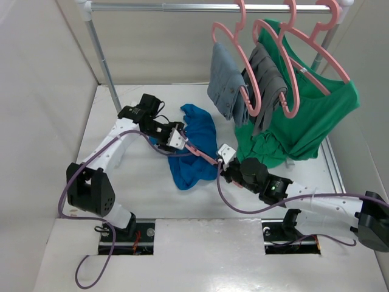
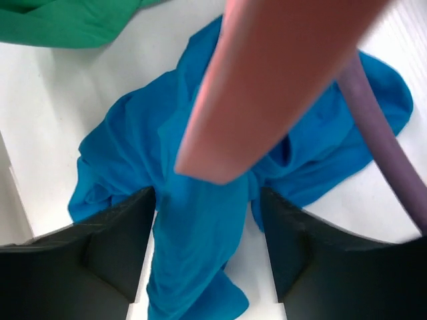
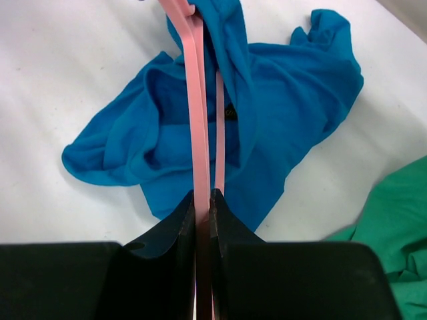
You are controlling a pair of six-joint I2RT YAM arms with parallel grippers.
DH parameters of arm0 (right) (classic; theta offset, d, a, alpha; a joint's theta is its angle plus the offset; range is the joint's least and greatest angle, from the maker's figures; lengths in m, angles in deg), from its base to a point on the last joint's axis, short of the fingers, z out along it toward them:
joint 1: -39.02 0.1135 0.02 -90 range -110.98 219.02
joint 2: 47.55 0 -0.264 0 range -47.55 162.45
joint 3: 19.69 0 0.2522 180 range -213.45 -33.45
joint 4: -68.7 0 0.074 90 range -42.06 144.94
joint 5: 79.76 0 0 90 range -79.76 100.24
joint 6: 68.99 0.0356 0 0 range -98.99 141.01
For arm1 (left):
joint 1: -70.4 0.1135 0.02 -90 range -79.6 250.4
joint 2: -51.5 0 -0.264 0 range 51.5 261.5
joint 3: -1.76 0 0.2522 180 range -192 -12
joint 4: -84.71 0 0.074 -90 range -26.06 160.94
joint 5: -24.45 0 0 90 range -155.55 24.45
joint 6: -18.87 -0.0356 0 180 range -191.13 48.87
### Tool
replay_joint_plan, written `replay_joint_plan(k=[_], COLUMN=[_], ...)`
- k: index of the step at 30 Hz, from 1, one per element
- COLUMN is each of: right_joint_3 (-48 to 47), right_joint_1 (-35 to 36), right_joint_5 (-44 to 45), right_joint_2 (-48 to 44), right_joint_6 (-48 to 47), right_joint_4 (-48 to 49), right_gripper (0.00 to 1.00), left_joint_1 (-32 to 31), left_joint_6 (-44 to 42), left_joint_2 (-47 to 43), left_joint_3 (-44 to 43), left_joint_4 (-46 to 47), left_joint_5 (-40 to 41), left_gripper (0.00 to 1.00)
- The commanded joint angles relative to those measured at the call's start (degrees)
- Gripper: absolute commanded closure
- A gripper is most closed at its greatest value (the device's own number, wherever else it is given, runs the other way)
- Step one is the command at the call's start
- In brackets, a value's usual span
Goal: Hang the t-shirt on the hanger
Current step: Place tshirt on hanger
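Observation:
The blue t-shirt (image 1: 196, 149) lies crumpled on the white table. My right gripper (image 1: 226, 160) is shut on one end of the pink hanger (image 1: 200, 153), which reaches left over the shirt toward my left gripper (image 1: 178, 139). In the right wrist view the hanger (image 3: 197, 100) runs straight up from the closed jaws (image 3: 203, 203) into the shirt (image 3: 287, 113). In the left wrist view the gripper (image 2: 207, 247) is open, its fingers (image 2: 120, 247) wide apart on either side of a fold of the shirt (image 2: 200, 227). The hanger (image 2: 267, 80) is a blur close above.
A metal rail (image 1: 213, 7) at the back holds pink hangers (image 1: 255, 67) with grey garments (image 1: 228, 79) and a large green shirt (image 1: 310, 115) that hangs down onto the table right of the t-shirt. White walls enclose the left and right sides. A purple cable (image 2: 380, 133) crosses the left wrist view.

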Motion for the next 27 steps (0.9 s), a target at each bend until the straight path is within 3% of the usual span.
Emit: replay_joint_plan(k=[1,2,3,5,6,19,24,25,26,27], right_joint_3=[-7.14,-7.14,-7.14,-7.14,-7.14,-7.14,-7.14,-7.14,-7.14,-7.83], right_joint_1=[-0.29,-0.29,-0.29,-0.29,-0.29,-0.29,-0.29,-0.29,-0.29,-0.29], right_joint_5=[-1.22,-1.22,-1.22,-1.22,-1.22,0.54,1.76,2.29,2.90,4.30], right_joint_2=[-1.04,-1.04,-0.52,-0.51,-0.51,-1.65,-1.65,-1.05,-1.04,-0.34], right_joint_6=[0.71,0.71,0.71,0.71,0.71,0.71,0.71,0.71,0.71,0.71], right_joint_4=[13.28,13.28,13.28,13.28,13.28,13.28,12.49,11.62,10.13,9.08], right_gripper=[1.00,1.00,1.00,1.00,1.00,1.00,1.00,0.96,0.69,0.60], left_joint_1=[-1.72,-2.33,-2.34,-2.34,-2.34,-2.34,-2.34,-2.34,-2.34,-1.73], left_joint_6=[1.86,1.86,1.86,2.39,3.35,3.36,8.45,8.98,10.03,10.91], left_joint_2=[-1.07,-0.54,-0.54,-0.01,-0.01,-1.06,-1.59,-1.59,-1.59,-2.11], left_joint_3=[2.98,3.77,3.78,4.91,4.92,4.39,2.55,2.55,2.55,2.55], left_joint_4=[3.88,3.89,4.49,4.50,5.20,2.92,3.45,3.45,3.45,5.45], left_joint_5=[-0.28,-0.29,-0.90,-1.60,-1.61,-1.77,-2.49,-1.70,-1.00,0.31], left_gripper=[0.49,0.69,0.81,0.98,1.00,1.00,1.00,1.00,1.00,1.00])
